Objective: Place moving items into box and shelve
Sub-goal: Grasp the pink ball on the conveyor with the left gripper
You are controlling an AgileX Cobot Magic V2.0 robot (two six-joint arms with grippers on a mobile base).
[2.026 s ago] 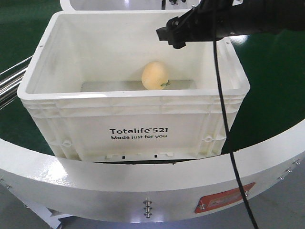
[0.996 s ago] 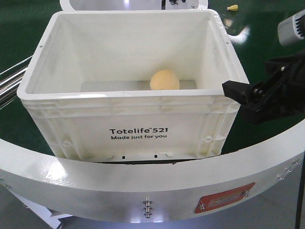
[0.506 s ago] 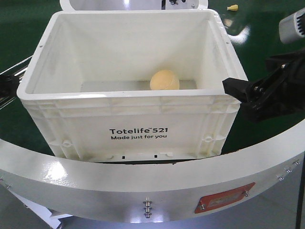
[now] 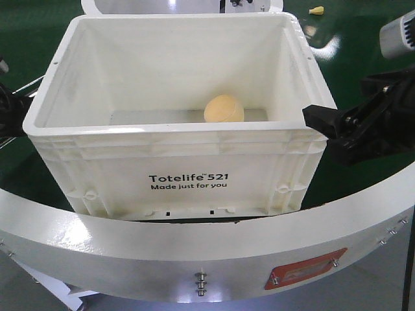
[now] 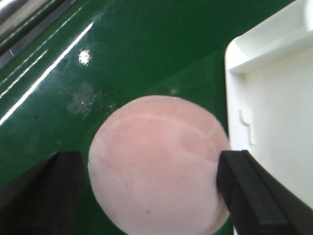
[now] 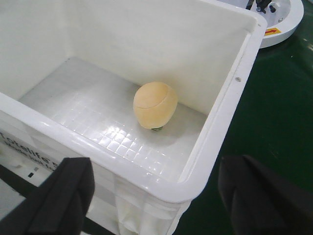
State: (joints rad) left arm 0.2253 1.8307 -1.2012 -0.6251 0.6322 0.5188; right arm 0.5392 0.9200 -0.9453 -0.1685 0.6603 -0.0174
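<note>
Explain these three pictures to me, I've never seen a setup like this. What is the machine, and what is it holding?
This is a two-armed robot; each arm ends in a black two-fingered gripper. The front picture looks down on a white tote, green surface around it, with an orange-yellow ball lying inside. The other two come from cameras on the wrists. The right gripper hangs open and empty just outside the tote. The left gripper has a pink rounded item between its fingers, also outside the tote; whether it grips it yet, I cannot tell.

Black angular fingers [image 6: 63, 196]; ribbed silver wrist collar [image 4: 398, 36]
</note>
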